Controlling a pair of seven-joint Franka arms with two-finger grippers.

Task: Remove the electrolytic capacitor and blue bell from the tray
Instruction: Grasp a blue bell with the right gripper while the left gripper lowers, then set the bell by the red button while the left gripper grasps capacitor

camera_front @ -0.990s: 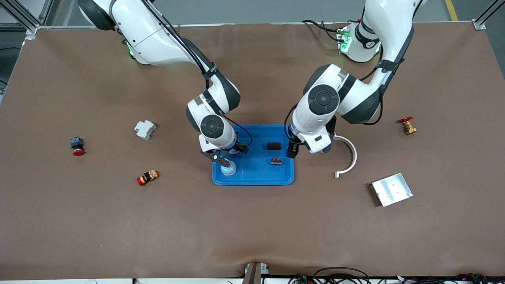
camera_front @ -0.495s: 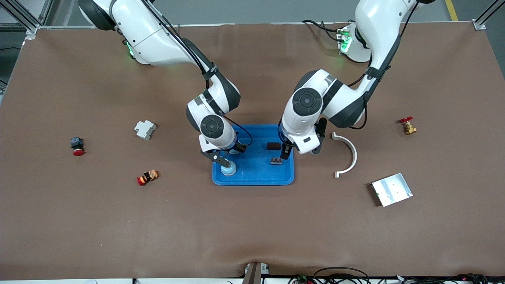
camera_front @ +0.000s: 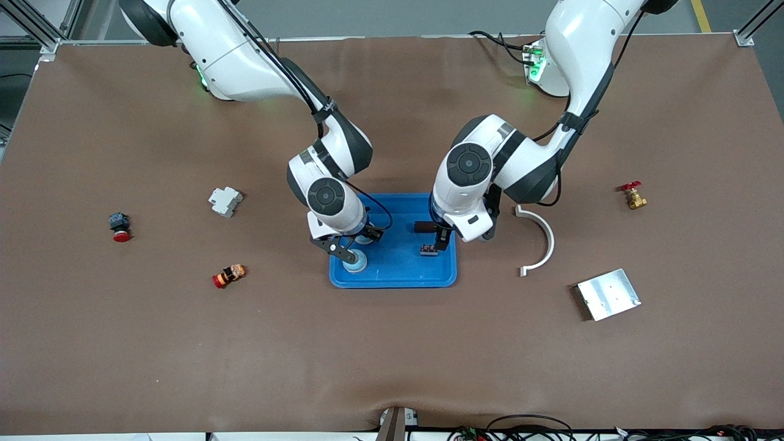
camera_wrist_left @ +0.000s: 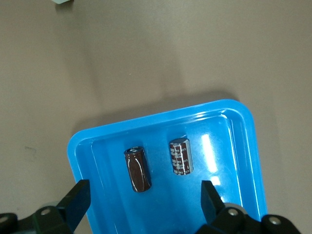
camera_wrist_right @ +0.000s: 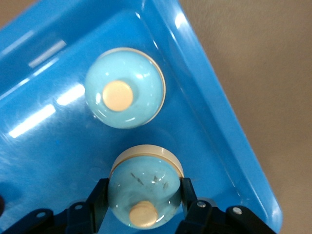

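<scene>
A blue tray (camera_front: 398, 269) lies mid-table. Two light-blue bells are in it at the right arm's end. My right gripper (camera_front: 348, 252) is shut on the bell (camera_front: 354, 263) farther from the tray's corner. In the right wrist view this bell (camera_wrist_right: 141, 187) fills the gripper (camera_wrist_right: 144, 197), with the other bell (camera_wrist_right: 125, 87) free beside it. My left gripper (camera_front: 440, 237) hangs open over the tray's other end. Two dark capacitors (camera_wrist_left: 137, 169) (camera_wrist_left: 180, 157) lie on the tray floor (camera_wrist_left: 161, 209) just past the open left gripper (camera_wrist_left: 145, 202), which holds nothing.
Toward the right arm's end lie a white breaker (camera_front: 225, 201), a red push button (camera_front: 120, 228) and a red-orange part (camera_front: 228, 275). Toward the left arm's end lie a white curved piece (camera_front: 520, 212), a metal plate (camera_front: 608, 294) and a brass valve (camera_front: 633, 196).
The right gripper has shut on the bell farther from the tray's corner. The left arm has moved down a little toward the capacitors, still open.
</scene>
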